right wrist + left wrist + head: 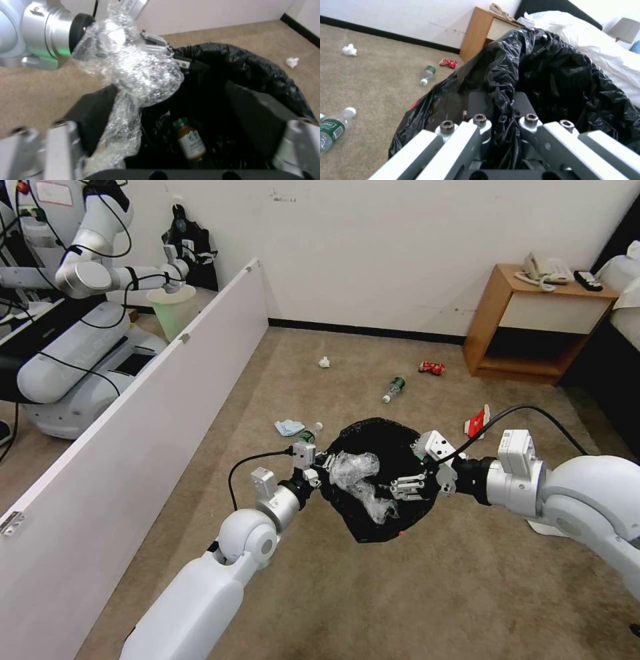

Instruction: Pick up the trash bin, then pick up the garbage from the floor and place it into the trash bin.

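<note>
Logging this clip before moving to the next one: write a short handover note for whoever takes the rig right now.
Left gripper: shut on the trash bin rim, holding it above the floor.
Right gripper: open over the bin mouth, a clear plastic wrap clinging to one finger.
Done: bin picked up; a brown-labelled bottle lies inside.
Left: free the wrap, then collect the two green-label bottles, crushed red can, white paper wad, pale blue mask and red-white carton.

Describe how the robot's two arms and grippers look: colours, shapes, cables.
Both arms have glossy white rounded shells with silver metal wrist cylinders and black joint rings. The left gripper and right gripper have pale grey slotted metal fingers with dark bolts and black pads. A white boxy module sits on each wrist, and a black cable loops over each.
</note>
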